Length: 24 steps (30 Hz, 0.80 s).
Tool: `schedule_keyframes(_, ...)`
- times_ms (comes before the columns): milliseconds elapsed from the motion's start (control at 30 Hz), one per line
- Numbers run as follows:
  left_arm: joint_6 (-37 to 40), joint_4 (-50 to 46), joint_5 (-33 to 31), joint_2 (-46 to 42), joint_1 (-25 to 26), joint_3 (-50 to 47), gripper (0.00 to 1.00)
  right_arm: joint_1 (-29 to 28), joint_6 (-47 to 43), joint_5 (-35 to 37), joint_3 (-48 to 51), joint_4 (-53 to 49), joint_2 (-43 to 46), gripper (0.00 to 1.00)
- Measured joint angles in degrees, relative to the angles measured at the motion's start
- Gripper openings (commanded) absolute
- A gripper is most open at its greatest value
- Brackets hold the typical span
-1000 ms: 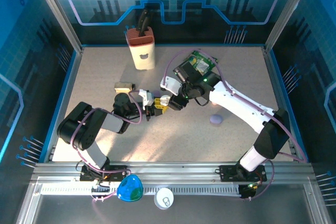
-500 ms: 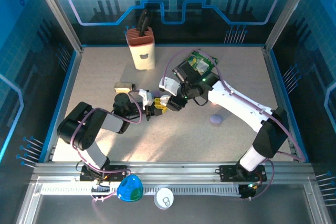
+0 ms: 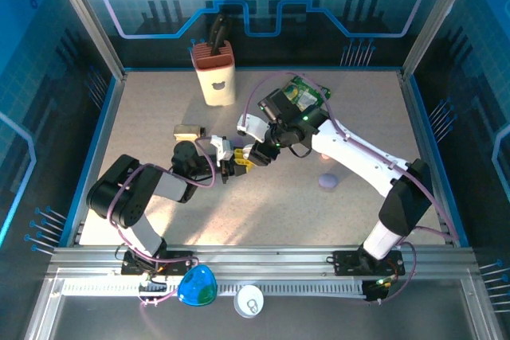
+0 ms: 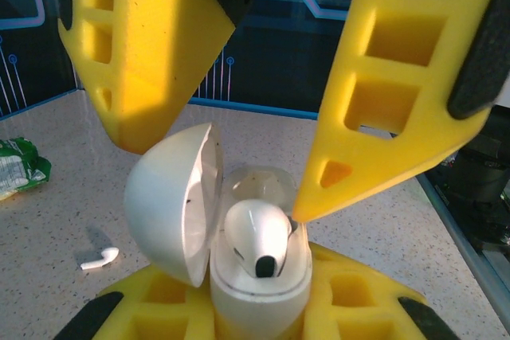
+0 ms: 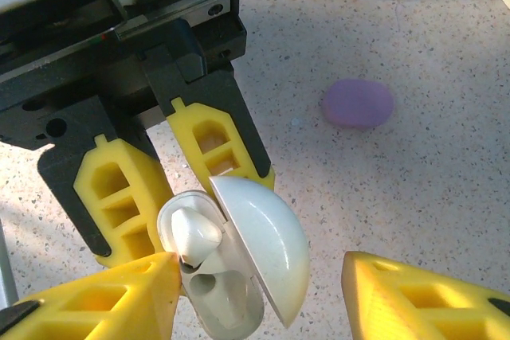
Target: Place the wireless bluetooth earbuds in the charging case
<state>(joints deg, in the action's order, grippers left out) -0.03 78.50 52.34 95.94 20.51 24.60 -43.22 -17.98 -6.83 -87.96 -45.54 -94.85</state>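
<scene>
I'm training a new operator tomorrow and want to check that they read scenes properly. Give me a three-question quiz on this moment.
1. True or false: the charging case is closed.
2. Which one holds the case: A left gripper, B right gripper?
3. Fill in: a loose earbud lies on the ____.
Key: 1 false; 2 A; 3 table.

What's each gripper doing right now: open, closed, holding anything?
Left gripper: closed on the open charging case.
Right gripper: open, holding nothing; one fingertip at the earbud sitting in the case.
</scene>
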Motion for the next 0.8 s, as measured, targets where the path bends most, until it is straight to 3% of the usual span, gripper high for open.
schedule_keyframes(267, 0.15, 0.26, -0.02, 0.00, 0.00, 0.00, 0.12, 0.20, 0.50, -1.18, 0.04, 0.72, 0.26, 0.58)
schedule_keyframes(400, 0.42, 0.24, -0.55, 0.00, -0.02, 0.00, 0.12, 2.03, 3.17, -4.11, 5.07, 4.63, 4.37, 0.58)
schedule_keyframes(633, 0.42, 0.26, -1.90, 0.00, -0.22, 0.00, 0.12, 12.52, 15.21, -8.50, 18.91, 18.99, 16.48, 0.58)
schedule_keyframes(800, 0.39, 0.26, -2.03, 0.00, -0.22, -0.02, 0.12, 19.96, 24.92, -5.20, 18.25, 21.31, 12.57, 0.57)
